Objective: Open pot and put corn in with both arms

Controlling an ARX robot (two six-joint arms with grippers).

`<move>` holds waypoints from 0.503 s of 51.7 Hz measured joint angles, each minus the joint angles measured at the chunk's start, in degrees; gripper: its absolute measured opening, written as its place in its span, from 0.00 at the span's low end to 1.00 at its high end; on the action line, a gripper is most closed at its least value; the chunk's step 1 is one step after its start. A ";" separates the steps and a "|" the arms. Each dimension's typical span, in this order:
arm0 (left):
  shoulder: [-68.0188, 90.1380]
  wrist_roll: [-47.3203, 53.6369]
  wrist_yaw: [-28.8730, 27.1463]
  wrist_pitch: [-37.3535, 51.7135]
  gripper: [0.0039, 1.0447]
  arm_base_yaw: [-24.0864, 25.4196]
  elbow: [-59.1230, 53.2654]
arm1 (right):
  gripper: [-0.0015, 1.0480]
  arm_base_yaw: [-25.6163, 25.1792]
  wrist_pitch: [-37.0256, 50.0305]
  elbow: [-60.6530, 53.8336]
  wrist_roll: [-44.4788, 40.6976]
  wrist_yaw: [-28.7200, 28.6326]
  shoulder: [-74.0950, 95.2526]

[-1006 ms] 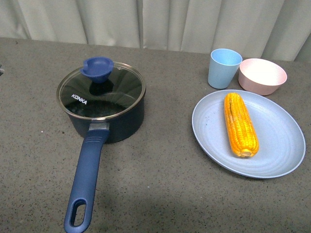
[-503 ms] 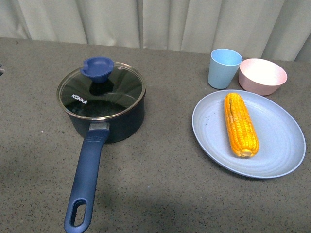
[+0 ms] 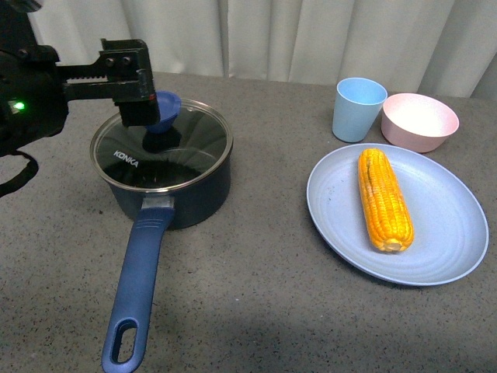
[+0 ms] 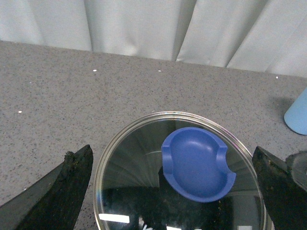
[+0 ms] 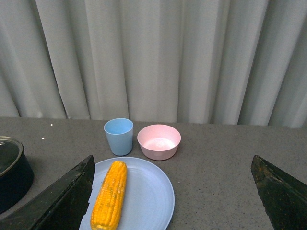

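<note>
The navy pot [image 3: 167, 186] stands at the left with its glass lid [image 3: 182, 148] on and its long blue handle [image 3: 136, 284] pointing toward me. My left gripper [image 3: 133, 87] hovers open over the lid's blue knob [image 3: 165, 109]. In the left wrist view the knob [image 4: 196, 165] lies between the spread fingers [image 4: 67, 189] of the left gripper [image 4: 171, 151], untouched. The corn [image 3: 384, 198] lies on a light blue plate [image 3: 450, 233] at the right. My right gripper [image 5: 171, 165] is open above the table, with the corn [image 5: 110, 194] lying by one finger; it is out of the front view.
A light blue cup [image 3: 358, 109] and a pink bowl [image 3: 419, 122] stand behind the plate. Grey curtains [image 3: 311, 39] hang along the table's far edge. The right wrist view catches the pot's rim [image 5: 12, 165] at its edge.
My left arm has come into the front view from the left and now hangs over the lid's knob. Pot, lid, corn and dishes have not moved.
</note>
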 joint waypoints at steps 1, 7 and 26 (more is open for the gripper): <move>0.74 0.20 -0.02 0.00 0.94 -0.20 0.72 | 0.91 0.00 0.00 0.00 0.00 0.00 -0.02; 4.00 1.70 0.00 -0.17 0.94 -1.29 3.85 | 0.91 0.00 0.00 0.00 0.00 -0.02 -0.02; 10.99 2.43 0.74 -1.27 0.94 -2.84 10.14 | 0.91 0.00 0.00 0.00 0.00 -0.02 -0.02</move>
